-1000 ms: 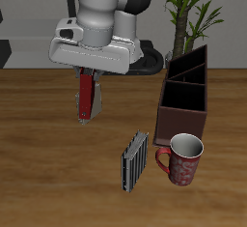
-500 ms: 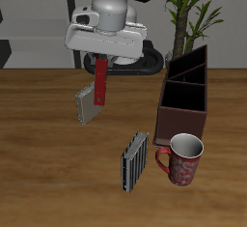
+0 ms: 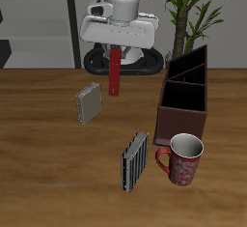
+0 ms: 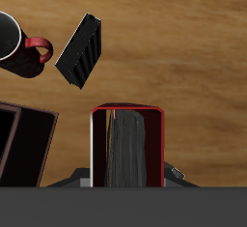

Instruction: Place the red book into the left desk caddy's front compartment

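My gripper [image 3: 115, 53] is shut on the red book [image 3: 115, 70], which hangs upright below it, well above the table. In the wrist view the red book [image 4: 126, 146] shows end-on, with its dark-red cover framing the page edges. The left desk caddy [image 3: 185, 98] is a long dark brown box with dividers, standing on the table off to the side of the book and apart from it. Its front compartment [image 3: 179, 123] is the one nearest the table's front edge. A corner of the caddy also shows in the wrist view [image 4: 24, 144].
A grey book [image 3: 89, 102] lies on the table below and beside the gripper. A black-and-white striped book [image 3: 134, 160] lies nearer the front edge, next to a red patterned mug [image 3: 183, 159] just in front of the caddy. A potted plant [image 3: 189, 9] stands behind the caddy.
The gripper has risen and moved toward the caddy with the red book in it. The grey book, hidden behind the red book a second ago, now lies in plain view.
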